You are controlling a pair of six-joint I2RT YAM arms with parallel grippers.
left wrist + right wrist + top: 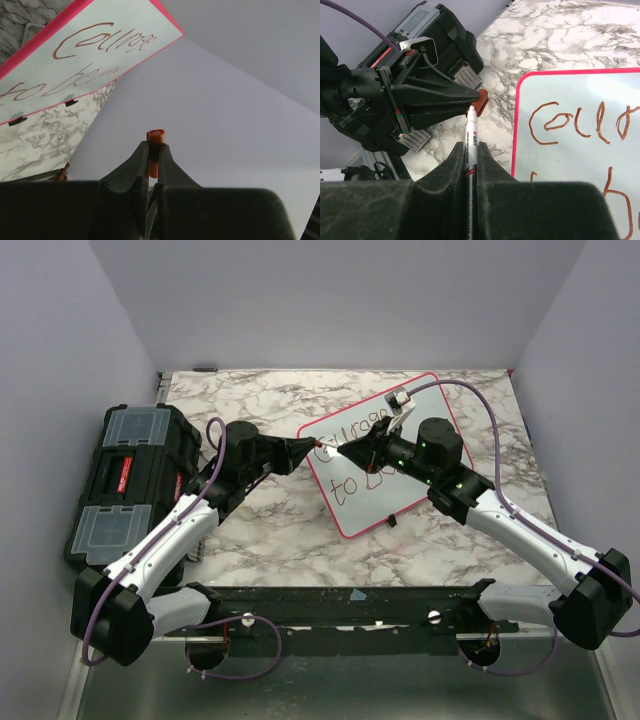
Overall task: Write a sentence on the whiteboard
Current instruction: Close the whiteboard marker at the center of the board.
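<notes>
The whiteboard (372, 508) lies tilted on the marble table, pink-rimmed. The sentence (347, 487) on it is brown-red handwriting in two lines, "Courage" over "to be" (107, 42). My right gripper (471, 146) is shut on a white marker (472, 129), held above the board's left edge (516, 135). My left gripper (154, 146) is shut on the marker's orange-red cap (155, 137). The two grippers meet tip to tip (330, 451). The marker's front end touches the cap (481, 99); whether it sits inside is hidden.
A black toolbox (125, 475) with clear lid compartments stands at the table's left edge, behind the left arm. A small white camera mount sits on my right gripper. Grey walls enclose the table on three sides.
</notes>
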